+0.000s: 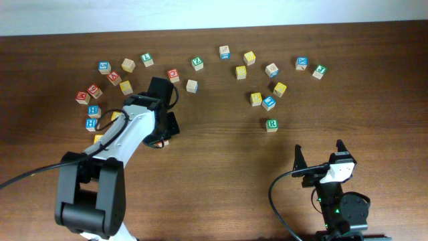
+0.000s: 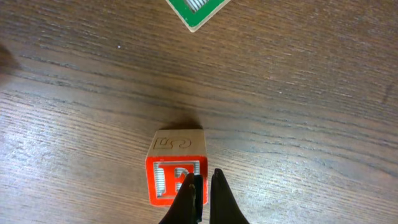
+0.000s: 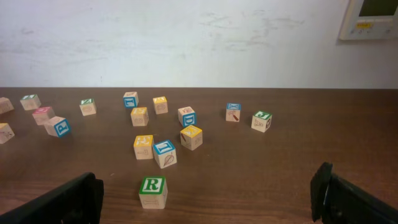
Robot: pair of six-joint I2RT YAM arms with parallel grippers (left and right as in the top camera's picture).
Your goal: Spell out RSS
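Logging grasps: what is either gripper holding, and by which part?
Nothing. The right gripper is open and empty; the left gripper is shut, tips by the red-lettered cube.

Red E cube on wooden table; white wall.

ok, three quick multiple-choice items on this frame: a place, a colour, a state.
1. Where is the white-faced wooden cube with the green R? A) far left B) alone, robot-side of the right cluster C) stacked on another
2. Face colour of the wooden E cube by the left hand? A) blue B) red C) yellow
3. The right hand is: A) open, empty B) shut on a cube C) shut, empty
B: it stands apart, nearest the right hand. B: red border and letter. A: fingers wide apart, nothing between.
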